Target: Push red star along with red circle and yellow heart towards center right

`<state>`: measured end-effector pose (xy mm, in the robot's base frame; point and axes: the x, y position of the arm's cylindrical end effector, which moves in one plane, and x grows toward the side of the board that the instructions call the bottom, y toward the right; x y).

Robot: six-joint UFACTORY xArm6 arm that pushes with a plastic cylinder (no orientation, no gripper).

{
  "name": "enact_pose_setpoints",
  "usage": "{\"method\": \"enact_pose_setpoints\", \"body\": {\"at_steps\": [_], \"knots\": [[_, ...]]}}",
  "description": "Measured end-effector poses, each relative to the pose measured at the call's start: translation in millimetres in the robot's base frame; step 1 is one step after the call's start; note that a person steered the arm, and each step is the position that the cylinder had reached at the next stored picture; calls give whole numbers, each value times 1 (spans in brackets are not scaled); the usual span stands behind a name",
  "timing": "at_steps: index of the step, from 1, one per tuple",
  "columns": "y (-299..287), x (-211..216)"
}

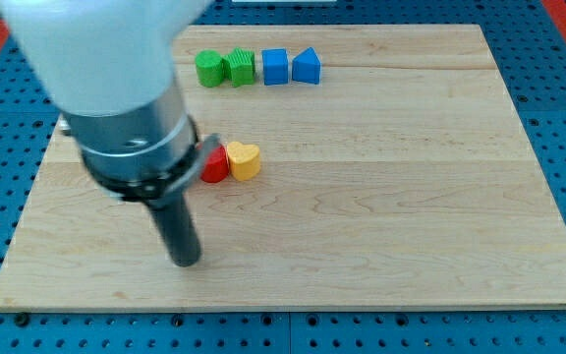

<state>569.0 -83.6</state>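
A yellow heart (245, 159) lies left of the board's middle. A red block (214, 165) touches its left side; the arm covers part of it, so I cannot tell whether it is the star or the circle. No other red block shows. My tip (185, 262) rests on the board below and to the left of these two blocks, apart from them.
Near the view's top stand a green circle (208, 69), a green block (240, 68), a blue square (275, 67) and a blue block with a peaked top (307, 67) in a row. The arm's large body (116, 98) hides the board's upper left.
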Motion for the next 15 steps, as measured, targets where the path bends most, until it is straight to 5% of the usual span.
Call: {"method": "enact_pose_setpoints", "body": {"at_steps": [2, 3, 6, 7, 8, 12, 15], "knots": [[113, -23], [119, -45], [-150, -42], [-210, -61], [-208, -101], [122, -122], [120, -170]]}}
